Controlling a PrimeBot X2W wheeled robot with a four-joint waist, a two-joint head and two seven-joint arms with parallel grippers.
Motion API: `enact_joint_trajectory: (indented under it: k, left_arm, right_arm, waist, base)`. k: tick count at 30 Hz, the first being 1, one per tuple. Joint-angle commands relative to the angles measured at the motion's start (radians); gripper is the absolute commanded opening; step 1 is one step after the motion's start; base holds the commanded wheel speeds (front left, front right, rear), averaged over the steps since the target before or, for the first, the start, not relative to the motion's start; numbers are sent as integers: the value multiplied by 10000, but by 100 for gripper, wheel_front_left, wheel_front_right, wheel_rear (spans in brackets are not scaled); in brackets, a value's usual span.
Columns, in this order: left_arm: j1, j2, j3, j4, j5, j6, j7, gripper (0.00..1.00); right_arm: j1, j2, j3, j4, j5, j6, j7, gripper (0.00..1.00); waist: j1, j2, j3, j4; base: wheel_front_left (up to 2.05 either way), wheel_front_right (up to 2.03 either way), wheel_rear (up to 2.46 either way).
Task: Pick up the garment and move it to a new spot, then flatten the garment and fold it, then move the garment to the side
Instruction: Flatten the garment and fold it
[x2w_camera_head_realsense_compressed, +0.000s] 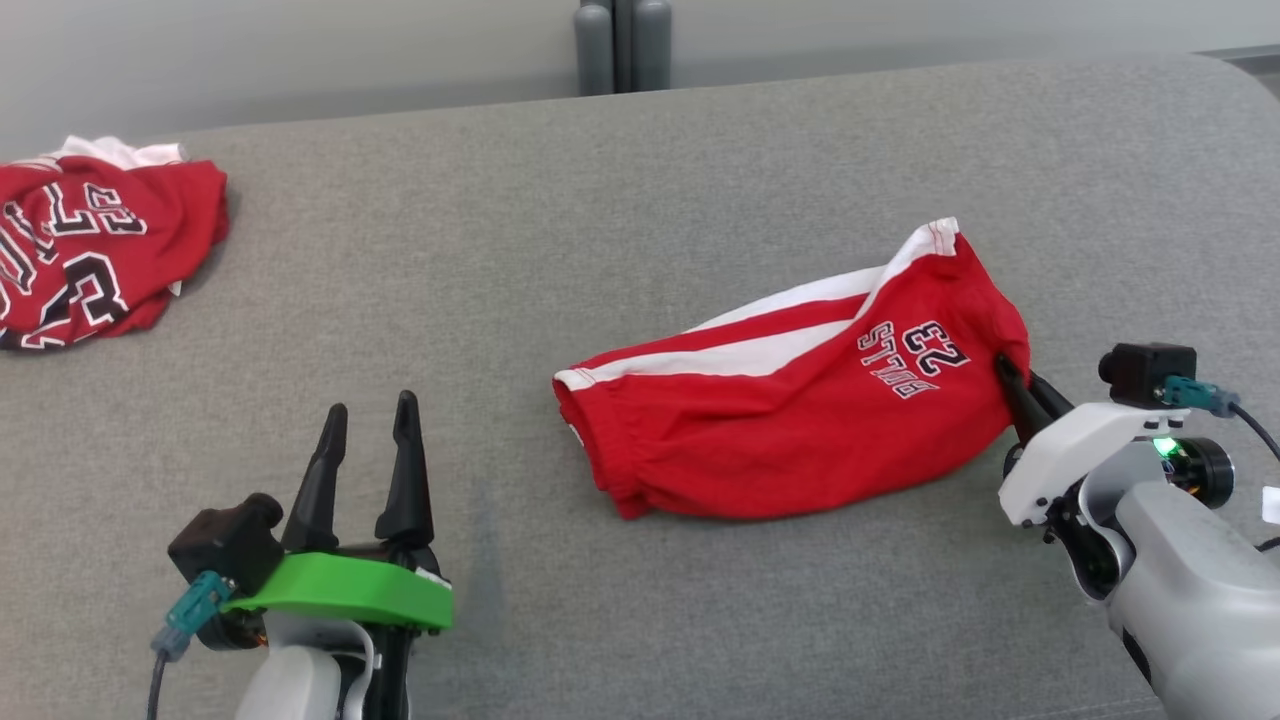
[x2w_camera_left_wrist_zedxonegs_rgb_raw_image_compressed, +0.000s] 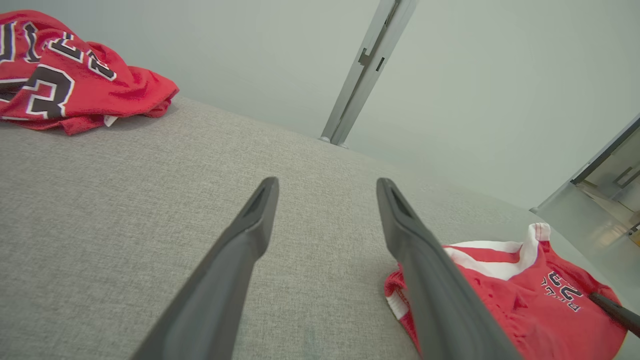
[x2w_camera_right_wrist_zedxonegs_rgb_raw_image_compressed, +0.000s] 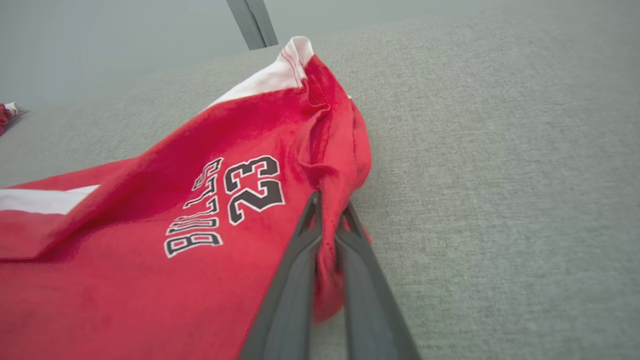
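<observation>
The garment (x2w_camera_head_realsense_compressed: 790, 400) is a pair of red shorts with white side stripes and a "BULLS 23" print, lying crumpled on the grey table (x2w_camera_head_realsense_compressed: 600, 200), right of centre. My right gripper (x2w_camera_head_realsense_compressed: 1008, 368) is shut on the garment's right edge; in the right wrist view a fold of the garment (x2w_camera_right_wrist_zedxonegs_rgb_raw_image_compressed: 165, 210) is pinched between the two dark fingers of my right gripper (x2w_camera_right_wrist_zedxonegs_rgb_raw_image_compressed: 327, 210). My left gripper (x2w_camera_head_realsense_compressed: 370, 415) stands open at the lower left, apart from the garment. The left wrist view shows my left gripper (x2w_camera_left_wrist_zedxonegs_rgb_raw_image_compressed: 325, 187) holding nothing, the garment (x2w_camera_left_wrist_zedxonegs_rgb_raw_image_compressed: 530, 300) at its lower right.
A second red piece of clothing with black and white lettering (x2w_camera_head_realsense_compressed: 90, 250) lies bunched at the table's far left, also seen as the red clothing (x2w_camera_left_wrist_zedxonegs_rgb_raw_image_compressed: 65, 75) in the left wrist view. A grey post (x2w_camera_head_realsense_compressed: 622, 45) rises behind the table's far edge.
</observation>
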Motion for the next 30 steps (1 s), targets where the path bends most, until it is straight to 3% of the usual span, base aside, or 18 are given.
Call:
enact_joint_trajectory:
  k: [1,11,15,21,30]
  left_arm:
    - [198,-13,-48,24,73,-43,-7,100]
    - [354,-184,-443,136,216,-58,-7,100]
    - [281,-206,-536,216,251,-66,-6,100]
    - [253,-231,-553,282,237,-69,-7,100]
    - [357,-272,-576,265,218,-80,-6,100]
  right_arm:
    - [265,-50,-334,-163,-170,-14,-41,0]
    - [1840,531,-2892,-1392,-2117,-14,-52,0]
    - [1717,856,-3156,-1696,-2876,-13,-52,0]
    - [1506,1555,-2673,-2780,-3819,-13,360,0]
    - [2262,2031,-563,-5191,-4329,-14,1740,0]
  waist:
    - [0,-1,-247,-272]
    - [0,-1,-289,-107]
    - [0,-1,-266,50]
    - [0,-1,-346,290]
    - [0,-1,-543,582]
  base:
    - [0,0,0]
    - [0,0,0]
    - [0,0,0]
    - [0,0,0]
    - [0,0,0]
